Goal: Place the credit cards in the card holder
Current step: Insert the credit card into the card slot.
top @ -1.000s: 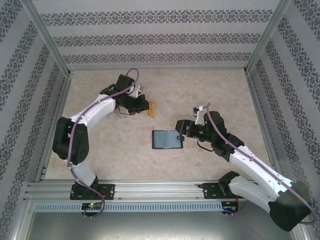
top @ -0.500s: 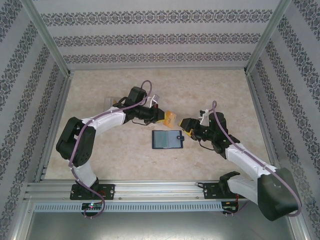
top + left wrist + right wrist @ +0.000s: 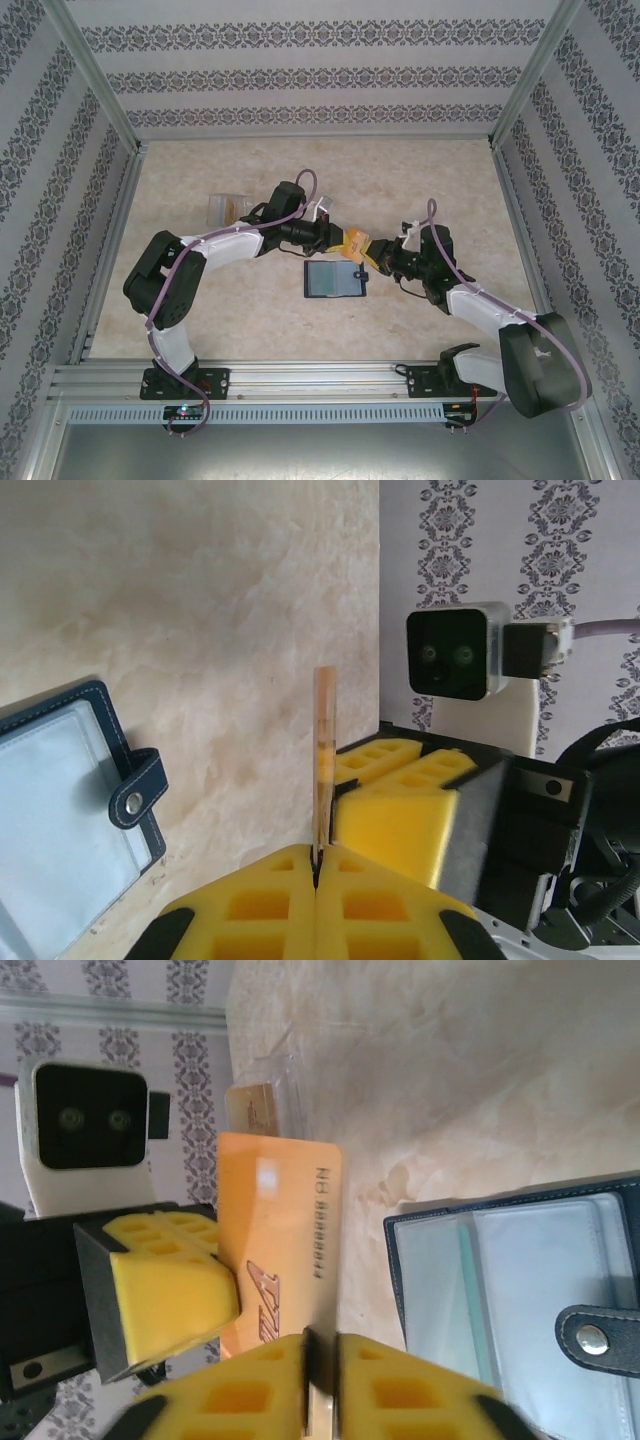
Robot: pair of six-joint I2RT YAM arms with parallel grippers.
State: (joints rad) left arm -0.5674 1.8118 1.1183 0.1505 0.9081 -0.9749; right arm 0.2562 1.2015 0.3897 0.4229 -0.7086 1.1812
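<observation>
Left hand [image 3: 316,878] pinches credit card [image 3: 324,750]: edge-on from its wrist, face-on from right wrist.

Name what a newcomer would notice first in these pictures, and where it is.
Mid-table, the left gripper pinches an orange credit card, with the right gripper close beside it. Just nearer the arm bases, the navy card holder lies open on the table, and a clear box sits farther left.

Left arm [image 3: 215,243] and right arm [image 3: 478,305]: white shells, black joints; a mauve cable [image 3: 305,174] trails each; claw fingers [image 3: 250,905] yellow, gridded with square pockets.
</observation>
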